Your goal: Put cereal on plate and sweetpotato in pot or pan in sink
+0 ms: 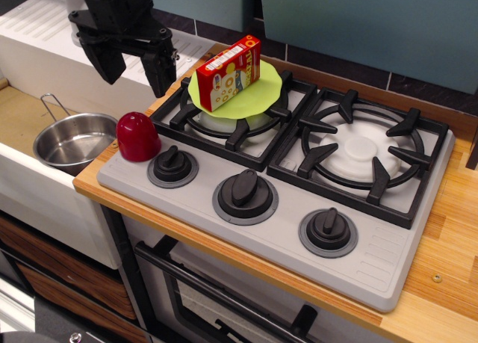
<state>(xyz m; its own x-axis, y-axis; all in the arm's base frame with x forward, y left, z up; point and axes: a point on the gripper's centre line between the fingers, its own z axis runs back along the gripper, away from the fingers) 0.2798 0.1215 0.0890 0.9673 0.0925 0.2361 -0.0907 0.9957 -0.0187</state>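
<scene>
The red cereal box [229,72] lies on the lime-green plate [261,95], which rests on the left stove burner. The dark-red sweetpotato [137,136] stands on the stove's front left corner, next to the left knob. The shiny steel pot [73,140] sits empty in the sink [22,126], just left of the sweetpotato. My black gripper [136,72] hangs open and empty above the counter edge, behind and above the sweetpotato and left of the plate.
The grey stove [299,208] has two black burner grates and three knobs along its front. A ribbed white drainboard [45,40] and grey faucet base [78,18] lie behind the sink. The wooden counter [448,231] runs along the right.
</scene>
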